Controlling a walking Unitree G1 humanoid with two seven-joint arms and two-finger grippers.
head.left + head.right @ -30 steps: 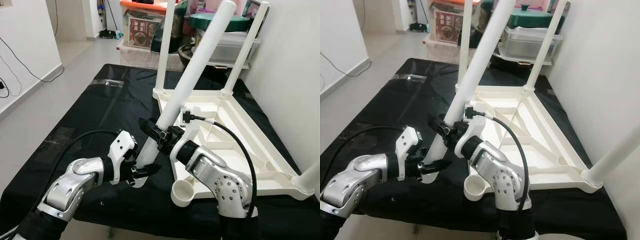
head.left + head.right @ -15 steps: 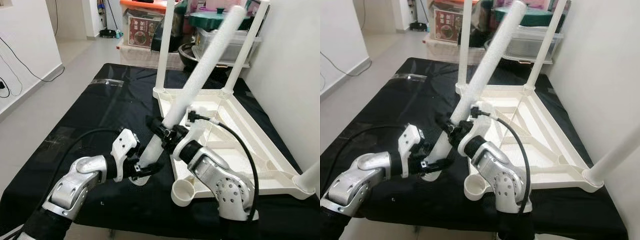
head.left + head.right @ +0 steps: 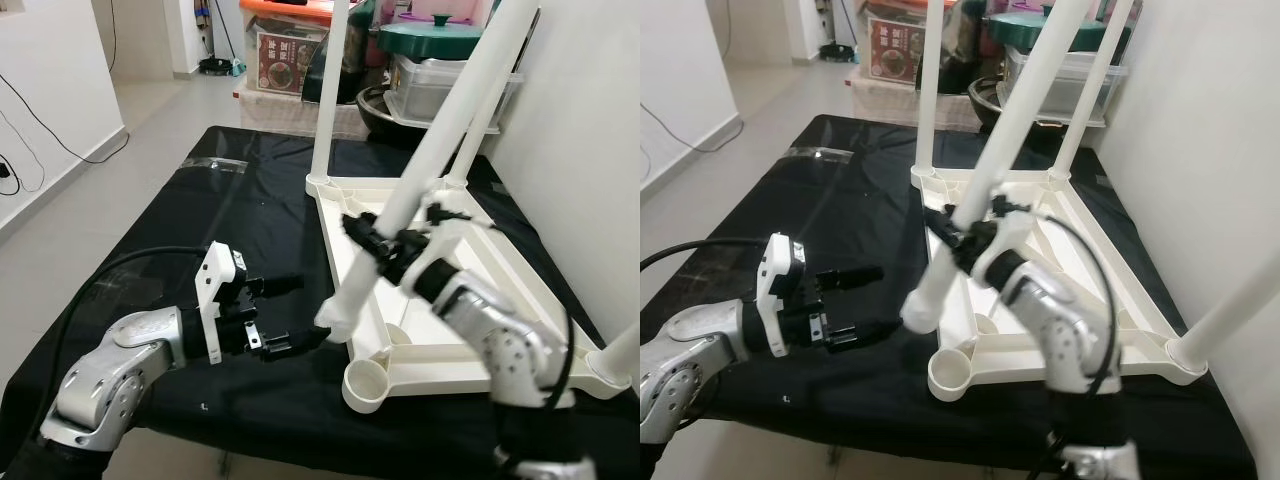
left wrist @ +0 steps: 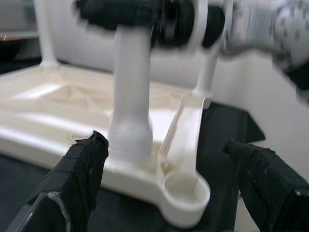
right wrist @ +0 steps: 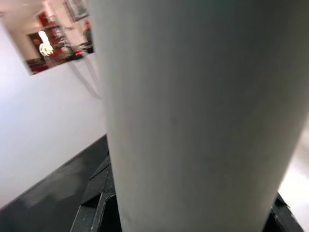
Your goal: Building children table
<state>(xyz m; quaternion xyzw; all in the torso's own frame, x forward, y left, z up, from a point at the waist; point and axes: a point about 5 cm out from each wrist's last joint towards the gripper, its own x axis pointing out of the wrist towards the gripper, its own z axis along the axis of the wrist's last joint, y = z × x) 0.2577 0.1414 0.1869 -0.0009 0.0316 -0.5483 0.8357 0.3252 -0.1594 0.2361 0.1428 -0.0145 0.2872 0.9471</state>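
A cream table top (image 3: 520, 300) lies upside down on the black-covered table (image 3: 200, 230), with three white legs standing in its corners. Its near-left corner socket (image 3: 366, 385) is empty. My right gripper (image 3: 377, 240) is shut on a loose white table leg (image 3: 430, 150), which slants up to the right. The leg's lower end (image 3: 336, 318) hangs just above the table top's left rim, a little behind the empty socket. My left gripper (image 3: 303, 312) is open, left of that lower end and apart from it. In the left wrist view its fingers (image 4: 79, 176) frame the leg (image 4: 130, 111) and socket (image 4: 183, 188).
Behind the table stand stacked plastic boxes (image 3: 440, 95), a pot with a green lid (image 3: 435, 40) and a printed carton (image 3: 285, 60). A white wall (image 3: 590, 150) runs close along the right side. Open floor (image 3: 60, 220) lies to the left.
My left gripper has let go of the leg's lower end, opened and risen a little. The right gripper has swung the leg rightward, up over the table top's rim.
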